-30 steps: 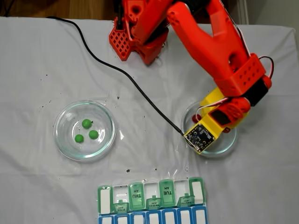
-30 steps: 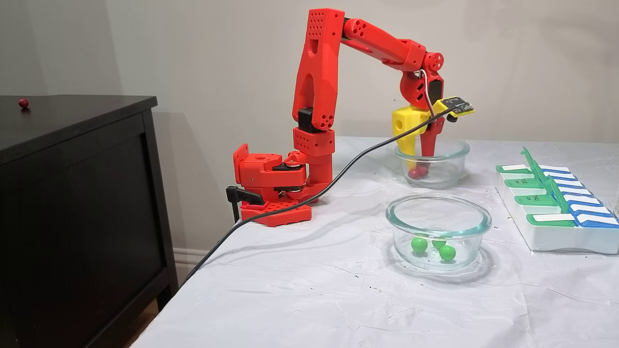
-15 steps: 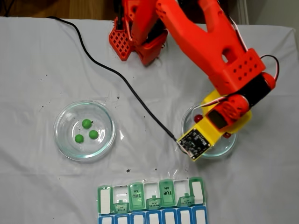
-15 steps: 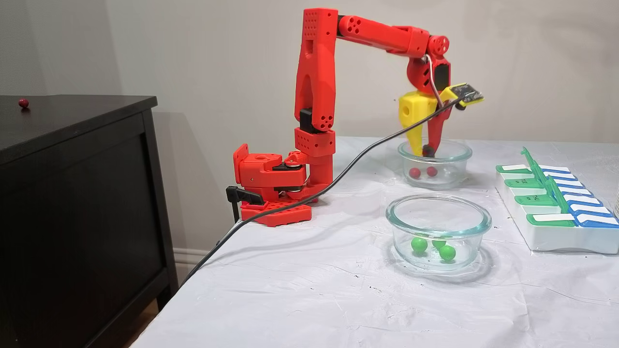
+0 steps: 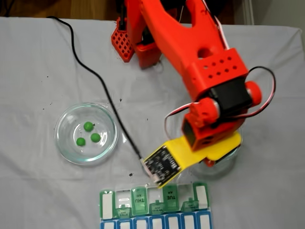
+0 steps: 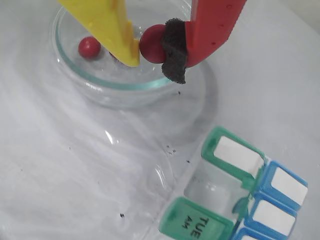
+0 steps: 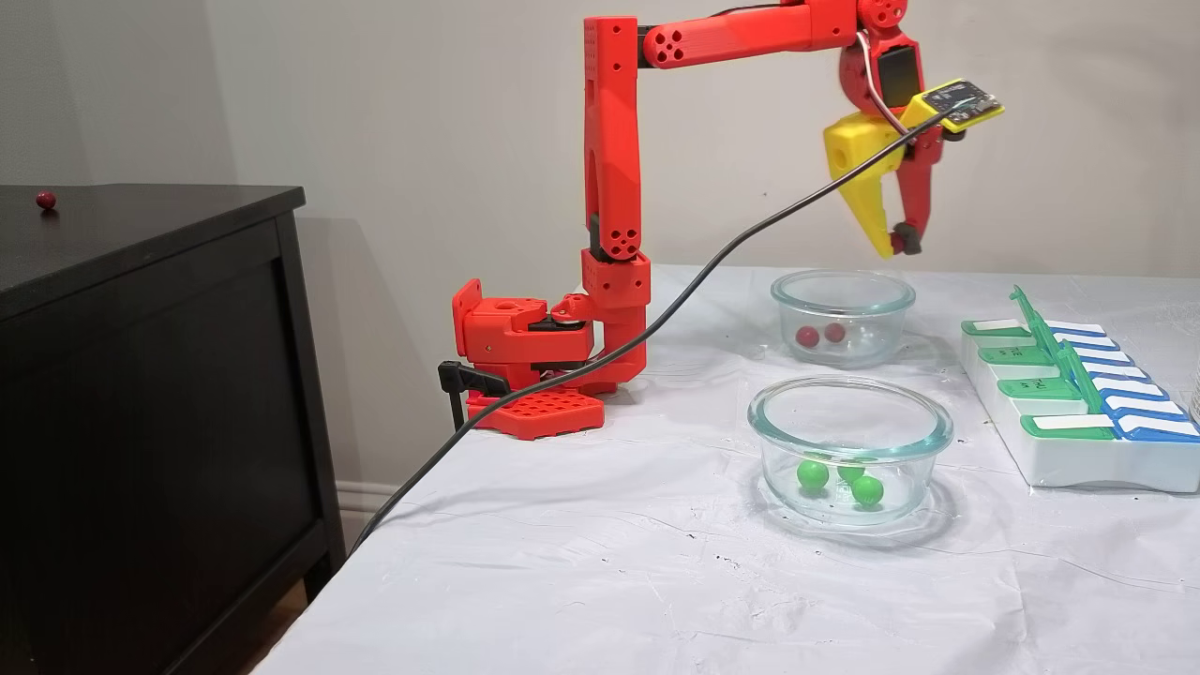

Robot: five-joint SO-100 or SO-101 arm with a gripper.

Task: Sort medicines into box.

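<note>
Wrist view shows the gripper (image 6: 161, 47) pinching a red ball (image 6: 152, 44), lifted out of the far dish (image 7: 842, 316) where two red balls now remain. Carrying it right to the pill box (image 7: 1078, 412) comes next, I judge; three green balls (image 7: 839, 480) wait in the near dish (image 7: 849, 448).

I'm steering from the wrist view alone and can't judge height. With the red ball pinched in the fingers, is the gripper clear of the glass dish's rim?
Observer: Yes. In a fixed view the gripper, shut on the small glossy dark red ball, hangs well above the round clear glass dish.
Operator: How many red balls lie in that dish? The yellow finger hides part.
Observer: Two red balls, side by side on its bottom.
Operator: And the green ones?
Observer: Three bright green balls sit in the other round glass dish.
</note>
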